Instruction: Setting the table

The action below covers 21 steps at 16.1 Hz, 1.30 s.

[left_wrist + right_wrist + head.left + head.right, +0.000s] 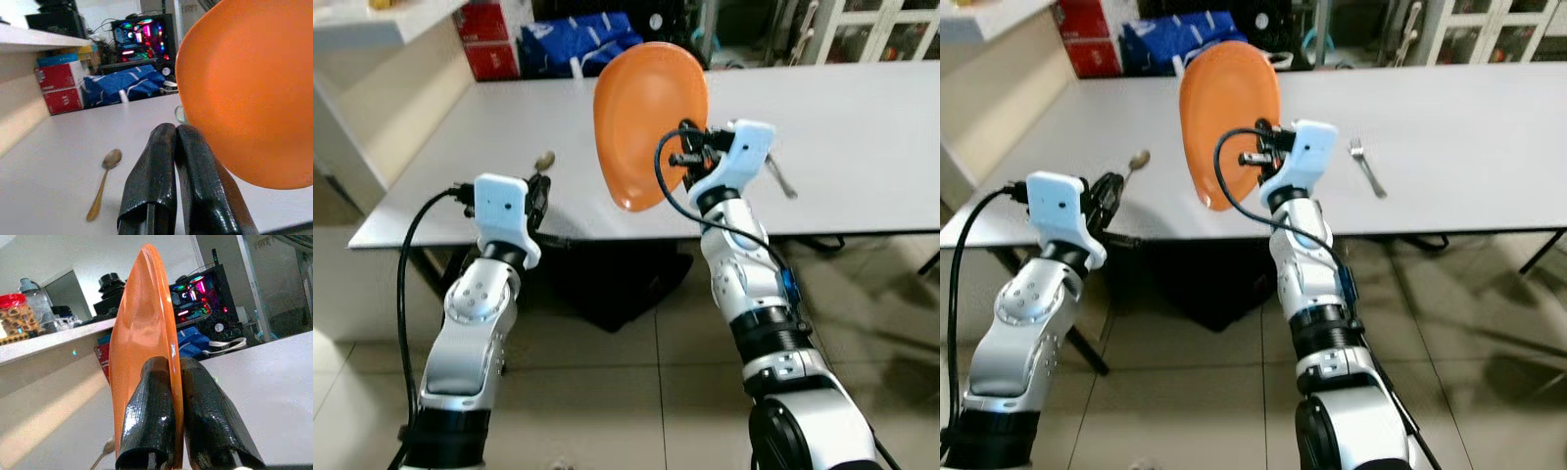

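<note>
The orange plate (649, 122) is being held up on edge above the near part of the white table (862, 127), its rim pinched between the two black fingers of the right gripper (176, 382), which are closed tight on it, one on each face. Being gripped by the rim alone, the plate is being kept nearly upright, probably so that it can be carried over the tabletop and tipped flat into its place. It is being shown as a plain, smooth, shallow oval dish of a single bright orange, empty and unmarked.

A spoon (103, 182) is lying on the table to the plate's left and a fork (1367, 166) to its right, with tabletop between them where the plate is likely meant to go. The left gripper (171, 147) is being held near the table edge beside the spoon, its fingers pressed together on nothing.
</note>
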Tool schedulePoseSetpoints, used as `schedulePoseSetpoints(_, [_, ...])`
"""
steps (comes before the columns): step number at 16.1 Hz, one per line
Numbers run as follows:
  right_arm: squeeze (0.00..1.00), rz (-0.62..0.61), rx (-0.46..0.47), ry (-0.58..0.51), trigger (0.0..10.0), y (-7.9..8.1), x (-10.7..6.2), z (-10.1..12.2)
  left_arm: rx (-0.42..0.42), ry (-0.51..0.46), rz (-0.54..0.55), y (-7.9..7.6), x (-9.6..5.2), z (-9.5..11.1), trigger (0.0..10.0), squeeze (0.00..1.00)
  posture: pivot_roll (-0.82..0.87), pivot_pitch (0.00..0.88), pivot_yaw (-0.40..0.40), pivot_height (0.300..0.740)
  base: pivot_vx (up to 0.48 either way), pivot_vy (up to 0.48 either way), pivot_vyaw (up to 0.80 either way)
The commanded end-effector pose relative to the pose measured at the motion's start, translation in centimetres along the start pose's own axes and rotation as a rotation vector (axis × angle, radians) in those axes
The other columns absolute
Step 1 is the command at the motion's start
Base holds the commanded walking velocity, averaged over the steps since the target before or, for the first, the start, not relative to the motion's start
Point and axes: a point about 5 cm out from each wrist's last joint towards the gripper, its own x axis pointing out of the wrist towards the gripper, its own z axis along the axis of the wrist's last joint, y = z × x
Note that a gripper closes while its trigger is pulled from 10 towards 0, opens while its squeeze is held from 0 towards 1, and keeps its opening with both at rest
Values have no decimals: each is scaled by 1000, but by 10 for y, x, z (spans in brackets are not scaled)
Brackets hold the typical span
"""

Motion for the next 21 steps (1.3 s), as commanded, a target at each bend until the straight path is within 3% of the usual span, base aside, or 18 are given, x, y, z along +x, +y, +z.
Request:
schedulePoseSetpoints(1, [0, 21, 15, -44, 0, 5, 5, 10, 24, -2, -19, -3, 3, 3, 10000, 0, -107, 0, 104, 740, 446, 0, 0])
schedulePoseSetpoints(4, [0, 21, 23, -37, 0, 5, 2, 7, 20, -7, -28, -5, 5, 4, 10000, 0, -112, 0, 109, 740, 0, 0, 0])
schedulePoseSetpoints(6, [0, 12, 23, -73, 0, 3, 3, 17, 19, -10, -33, -5, 6, 5, 10000, 0, -112, 0, 110, 740, 0, 0, 0])
schedulePoseSetpoints(8, [0, -22, -72, -136, 0, -12, 2, 34, 18, -4, -31, -5, 4, 3, 10000, 0, -105, 0, 102, 740, 0, 0, 0])
schedulePoseSetpoints(9, [0, -49, -261, -190, 0, -33, -11, 48, 18, 10, -12, 0, -2, 1, 10000, 0, -108, 0, 103, 740, 0, 0, 0])
schedulePoseSetpoints(10, [0, -70, -340, -214, 0, -43, -19, 55, 19, 17, -4, 3, -5, 0, 10000, 0, -115, 0, 104, 740, 0, 0, 0])
schedulePoseSetpoints(11, [0, -106, -490, -277, 0, -56, -34, 69, 12, 39, 8, 7, -10, -5, 10000, 0, -122, 0, 106, 740, 0, 0, 0])
schedulePoseSetpoints(13, [0, -149, -753, -438, 0, -55, -66, 105, 19, 60, 4, 7, -18, -11, 10000, 0, -149, 0, 103, 740, 0, 0, 0])
schedulePoseSetpoints(14, [0, -152, -817, -451, 0, -54, -78, 109, 19, 70, 9, 7, -20, -14, 10000, 0, -149, 0, 103, 740, 0, 0, 0])
schedulePoseSetpoints(17, [0, -197, -999, -310, 0, -80, -116, 81, 10, 87, 5, 8, -20, -19, 10000, 0, -180, 0, 102, 740, 0, 0, 0])
schedulePoseSetpoints(19, [0, -217, -1057, -216, 0, -87, -140, 63, 11, 90, 10, 10, -20, -21, 10000, 0, -186, 0, 100, 740, 0, 0, 0])
schedulePoseSetpoints(21, [0, -170, -1052, -188, 0, -72, -149, 50, -18, 97, 25, 12, -24, -24, 10000, 0, -189, 0, 101, 740, 0, 0, 0])
